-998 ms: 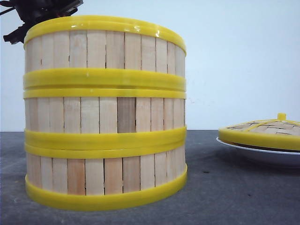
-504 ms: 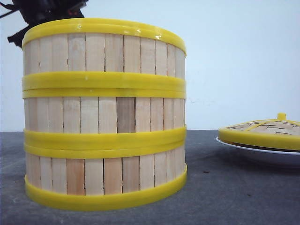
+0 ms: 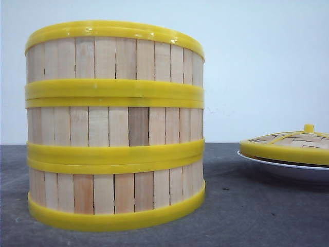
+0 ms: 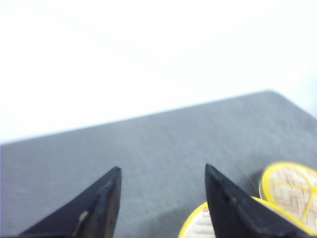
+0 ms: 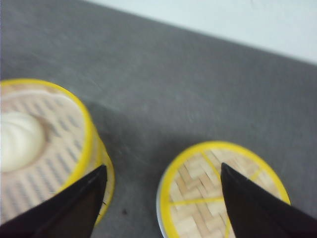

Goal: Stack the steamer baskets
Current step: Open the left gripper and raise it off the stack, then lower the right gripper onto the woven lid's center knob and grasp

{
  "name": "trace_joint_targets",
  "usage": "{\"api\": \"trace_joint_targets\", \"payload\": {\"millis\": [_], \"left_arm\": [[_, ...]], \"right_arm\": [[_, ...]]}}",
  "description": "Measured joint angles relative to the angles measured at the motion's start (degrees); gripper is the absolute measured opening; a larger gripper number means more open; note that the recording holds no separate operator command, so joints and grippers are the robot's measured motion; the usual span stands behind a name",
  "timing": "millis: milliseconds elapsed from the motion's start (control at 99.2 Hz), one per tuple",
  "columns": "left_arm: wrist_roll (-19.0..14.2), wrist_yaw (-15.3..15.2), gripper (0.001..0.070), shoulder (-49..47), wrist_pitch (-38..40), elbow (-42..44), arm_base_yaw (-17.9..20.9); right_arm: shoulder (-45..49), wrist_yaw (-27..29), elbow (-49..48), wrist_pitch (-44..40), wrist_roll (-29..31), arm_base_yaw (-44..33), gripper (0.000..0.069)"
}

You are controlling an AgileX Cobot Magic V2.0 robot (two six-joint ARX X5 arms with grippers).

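Observation:
Three steamer baskets (image 3: 115, 123) stand stacked in one column at the left of the front view, pale slat walls between yellow rims. From the right wrist view the top basket (image 5: 44, 144) holds a white bun (image 5: 20, 141). My right gripper (image 5: 162, 171) is open, high above the gap between the stack and the lid, holding nothing. My left gripper (image 4: 163, 171) is open too, above bare table, with the stack's rim (image 4: 195, 225) under its fingertip. Neither gripper appears in the front view.
A flat woven lid (image 3: 288, 144) with a yellow rim and knob rests on a white plate (image 3: 277, 167) at the right; the lid (image 5: 218, 193) also lies below the right gripper. The dark grey table (image 3: 247, 211) runs back to a white wall.
The dark arm that was behind the stack's top left has left the front view. The stack and the lid have not moved.

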Motion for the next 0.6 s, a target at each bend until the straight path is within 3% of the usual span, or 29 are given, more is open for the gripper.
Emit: {"api": "trace_joint_targets", "payload": {"millis": [181,423,605], "left_arm": [[0.22,0.02,0.0316,-7.67,-1.14,-4.07,0.00],[-0.15,0.00,0.0315,-18.53,1.36,-20.79,0.00],[-1.99,0.00,0.0315,-27.32,1.95,-31.89,0.00]], "right_arm": [[4.72,-7.39,-4.66,2.62,0.13,-9.53,0.0451],[8.37,-7.61,-14.95,9.53,0.59,-15.63,0.0414],[14.27,-7.58,-16.00,12.02,0.59,-17.46,0.0400]]}}
